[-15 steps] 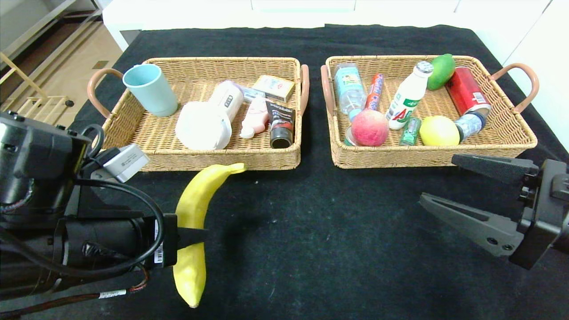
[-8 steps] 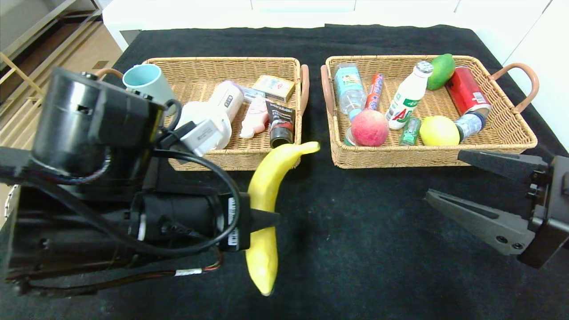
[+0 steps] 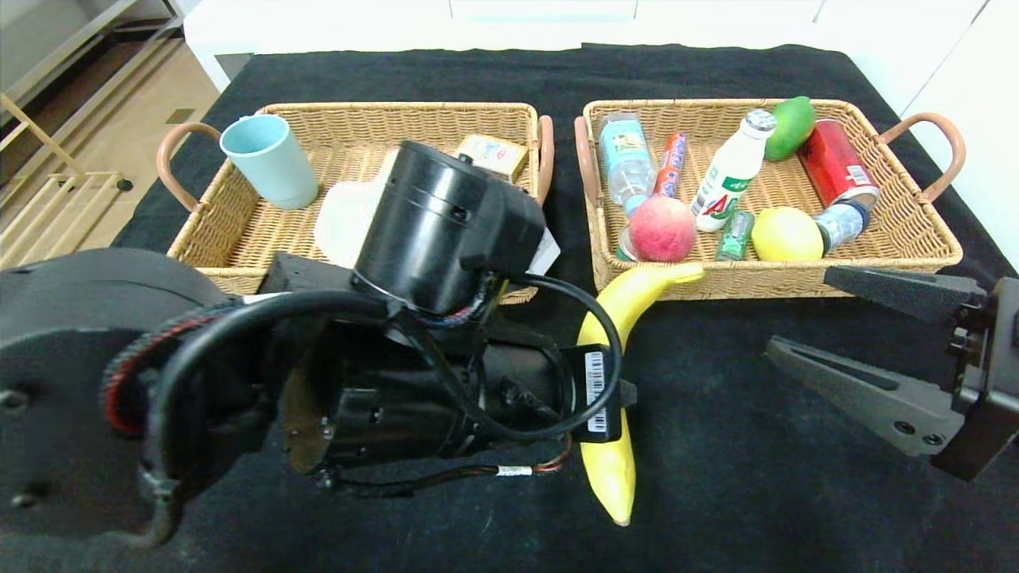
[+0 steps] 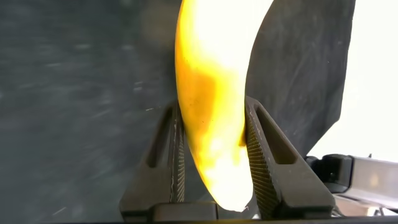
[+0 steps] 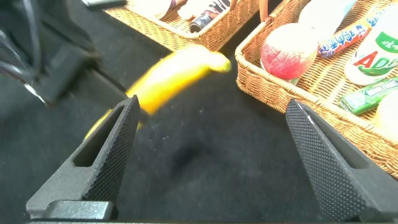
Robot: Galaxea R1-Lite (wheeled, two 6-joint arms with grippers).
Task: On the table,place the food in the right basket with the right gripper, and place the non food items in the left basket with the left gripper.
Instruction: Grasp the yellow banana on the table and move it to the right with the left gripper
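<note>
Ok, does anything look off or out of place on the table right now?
Yes: the banana is clamped in the left end effector, though food belongs to the right end effector, which hangs open and empty before the right basket. The banana's tip is just short of that basket's front rim.

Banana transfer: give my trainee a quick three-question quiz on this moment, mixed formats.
1. True or false: the right gripper is shut on the banana.
2. Which gripper holds the banana? A) left gripper B) right gripper C) neither
3. Fill in: the peach lies in the ____ basket.

Key: 1. False, it stands open and empty. 2. A. 3. Right.
</note>
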